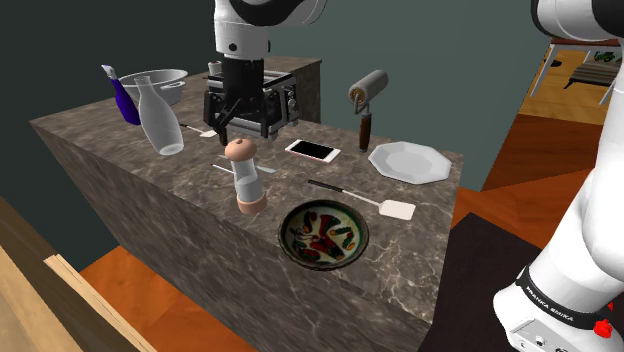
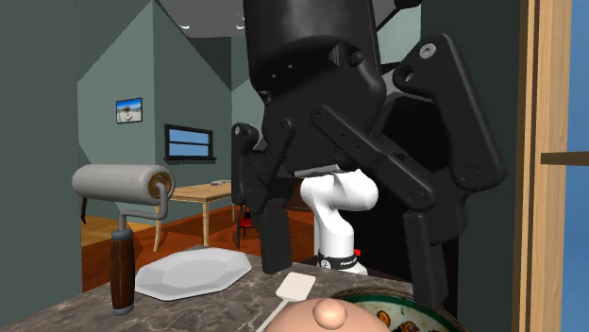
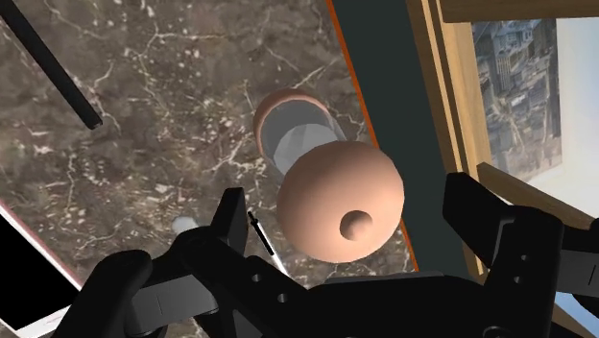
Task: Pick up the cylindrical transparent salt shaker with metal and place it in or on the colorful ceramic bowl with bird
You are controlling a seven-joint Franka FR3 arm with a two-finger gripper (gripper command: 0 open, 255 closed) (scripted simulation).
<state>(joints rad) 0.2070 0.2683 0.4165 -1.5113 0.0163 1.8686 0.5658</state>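
Observation:
The salt shaker (image 1: 246,176) stands upright on the marble counter, with a clear body and a pinkish knobbed cap and base. Just beside it toward the counter's front edge lies the bowl (image 1: 323,233), dark green with red and dark painted shapes inside. My black gripper (image 1: 240,122) hangs open above the shaker, a little behind it. In the wrist view the shaker's cap (image 3: 340,203) shows between the two fingers (image 3: 231,219), untouched. The second exterior view shows the gripper (image 2: 349,273) close up over the cap (image 2: 328,315), with the bowl's rim (image 2: 396,304) beside it.
Behind the shaker stand a toaster (image 1: 270,102), a white bottle (image 1: 161,118), a blue bottle (image 1: 124,99) and a metal bowl (image 1: 162,84). A phone (image 1: 313,151), a white plate (image 1: 408,162), a spatula (image 1: 366,199) and a standing roller (image 1: 366,97) lie toward the shoulder view's right.

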